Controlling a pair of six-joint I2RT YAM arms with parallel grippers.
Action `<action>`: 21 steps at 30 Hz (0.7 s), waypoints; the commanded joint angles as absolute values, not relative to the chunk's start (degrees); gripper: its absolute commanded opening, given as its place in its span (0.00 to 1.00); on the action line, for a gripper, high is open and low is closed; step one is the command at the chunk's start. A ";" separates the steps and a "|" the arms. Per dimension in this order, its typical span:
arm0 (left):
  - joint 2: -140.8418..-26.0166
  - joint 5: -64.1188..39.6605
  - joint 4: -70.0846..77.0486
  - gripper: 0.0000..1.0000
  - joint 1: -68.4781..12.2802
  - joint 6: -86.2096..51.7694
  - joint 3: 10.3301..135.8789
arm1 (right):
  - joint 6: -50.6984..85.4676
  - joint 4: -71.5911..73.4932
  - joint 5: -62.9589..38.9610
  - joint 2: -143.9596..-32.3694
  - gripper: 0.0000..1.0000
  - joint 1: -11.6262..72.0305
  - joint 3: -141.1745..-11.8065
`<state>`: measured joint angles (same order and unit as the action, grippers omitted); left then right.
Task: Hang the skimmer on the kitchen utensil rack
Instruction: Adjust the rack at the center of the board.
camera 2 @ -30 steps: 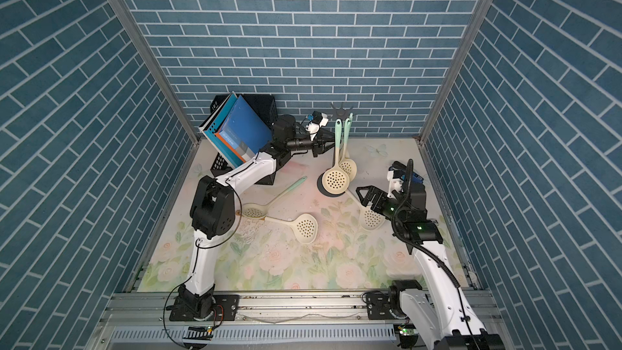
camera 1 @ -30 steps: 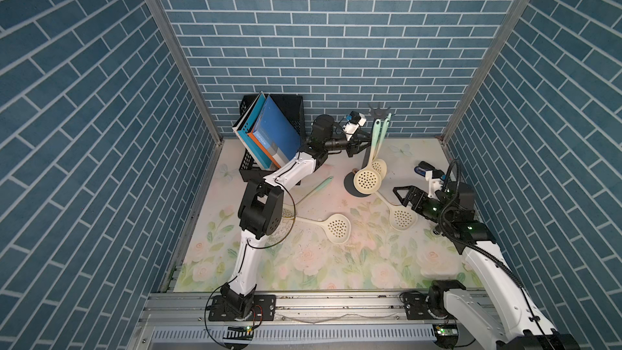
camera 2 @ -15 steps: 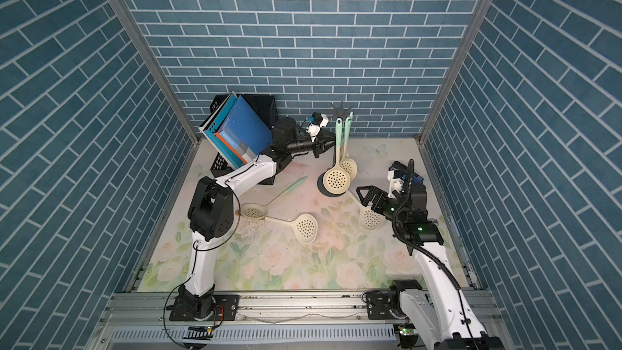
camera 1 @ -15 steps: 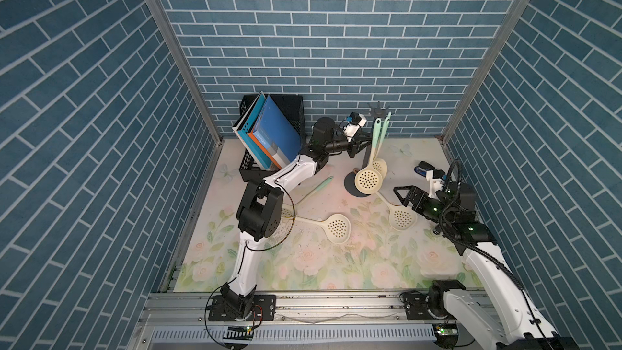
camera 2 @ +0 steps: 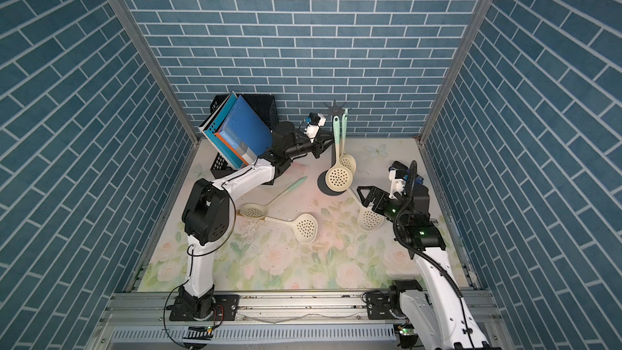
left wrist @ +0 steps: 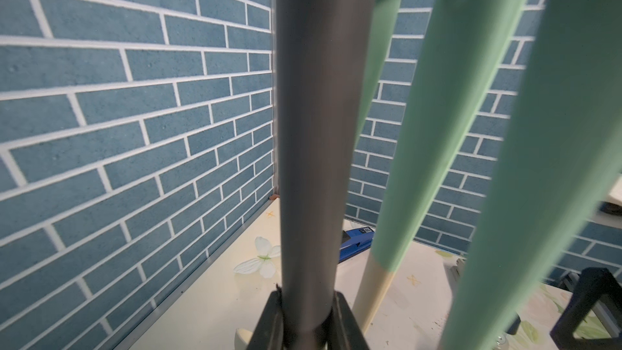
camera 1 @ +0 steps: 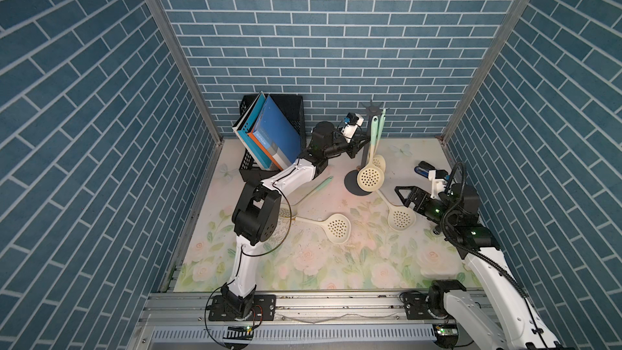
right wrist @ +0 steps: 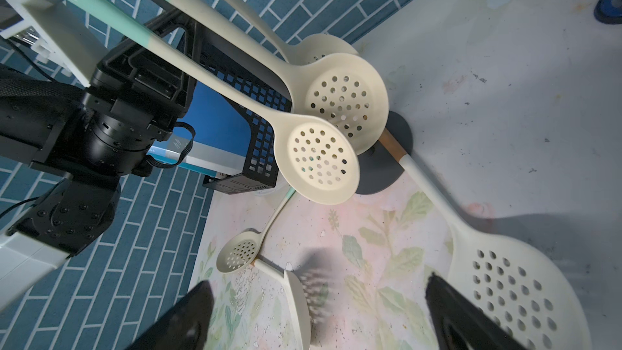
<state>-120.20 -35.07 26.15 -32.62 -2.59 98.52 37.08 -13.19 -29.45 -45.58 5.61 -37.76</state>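
**Inspector:** Findings, left to right?

**Assistant:** A black mesh file box (camera 1: 298,119) with rigid grid walls, blue folders leaning inside. On the floral-print table (camera 1: 303,264) lies a mint-handled skimmer (camera 2: 254,210) with a round, cream, perforated bowl. Beside it is a flat cream skimmer (camera 1: 338,228), oval and hole-punched.

**Inspector:** The left claw?

**Assistant:** The left claw (camera 1: 359,145) is clenched on the smooth grey pole of the kitchen utensil rack (camera 1: 350,186). The rack stands upright on its round flat base, near the back wall. The hung skimmers (camera 1: 370,178) dangle from its star-shaped crown. They have matte mint handles and pierced cream bowls that hang low by the base.

**Inspector:** Further right?

**Assistant:** A third skimmer (camera 1: 399,218) lies flat on the table, its handle tip reaching the base. The right claw (camera 1: 401,197) is released, jaws wide, poised near that skimmer but apart from it.
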 commanded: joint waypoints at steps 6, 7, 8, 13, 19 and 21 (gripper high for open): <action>-115.18 -26.81 29.79 0.00 -32.94 -4.82 96.26 | 37.35 -14.24 -25.08 -45.25 0.98 5.47 -37.46; -115.07 -26.51 29.71 0.00 -33.09 -4.83 96.32 | 37.23 -14.74 -24.37 -45.47 0.98 5.45 -37.67; -114.79 -25.98 29.55 0.00 -33.29 -4.83 96.34 | 37.09 -15.27 -23.52 -45.66 0.98 5.45 -37.82; -113.83 -22.02 28.88 0.00 -34.70 -4.21 96.42 | 36.65 -17.92 -19.09 -47.21 0.99 5.47 -39.04; -112.86 -15.19 29.29 0.00 -36.36 -4.74 95.90 | 35.21 -21.44 -14.92 -49.58 0.99 5.45 -41.57; -112.68 -12.79 29.69 0.00 -37.03 -4.97 95.78 | 34.27 -22.53 -13.79 -50.32 0.99 5.38 -42.59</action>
<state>-117.10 -17.89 24.86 -36.18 -3.66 95.46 36.86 -19.70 -17.45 -49.69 5.61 -39.75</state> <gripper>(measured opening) 0.216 0.991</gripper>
